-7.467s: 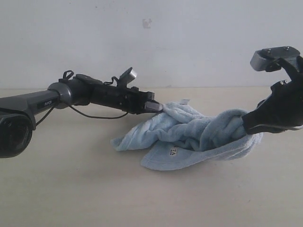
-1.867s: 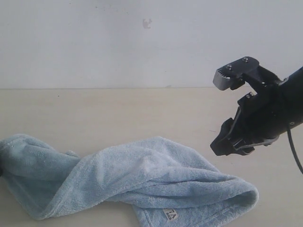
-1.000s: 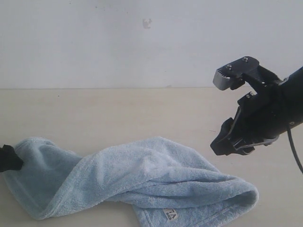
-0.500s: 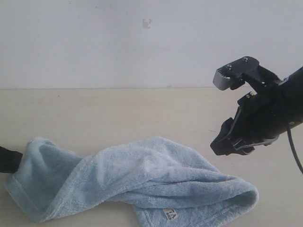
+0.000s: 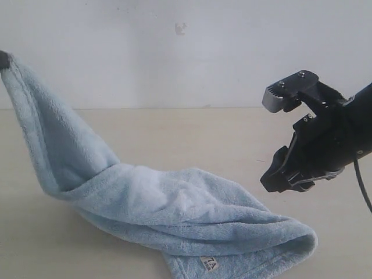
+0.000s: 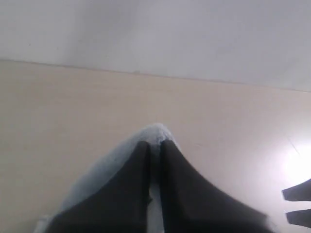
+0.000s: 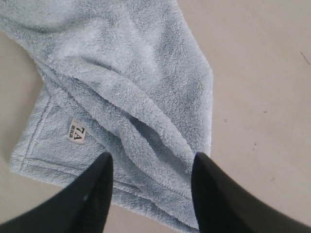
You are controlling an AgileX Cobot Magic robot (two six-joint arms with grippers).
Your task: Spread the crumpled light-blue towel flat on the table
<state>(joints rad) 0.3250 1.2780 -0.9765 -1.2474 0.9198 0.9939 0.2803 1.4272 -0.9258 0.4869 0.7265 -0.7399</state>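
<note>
Under it all is the table, wide and pale, with a white wall behind it. On the table lies the towel, light blue and fluffy. Most of it rests there in a long, bunched-up heap with soft folds, low in the exterior view. One end is not on the table. It goes up to the top left of that view and hangs like a slide from the left gripper. That gripper's two dark fingers are pinched tight on this end, and a bit of blue cloth pokes out between their tips in the left wrist view. The right gripper hangs in the air on the right, above the table and near the towel's other end, but not touching it. Its two fingers are spread wide apart and grip nothing, and the towel shows below them. A small white label with dark print sits near the towel's lower edge, close to a hemmed corner.
</note>
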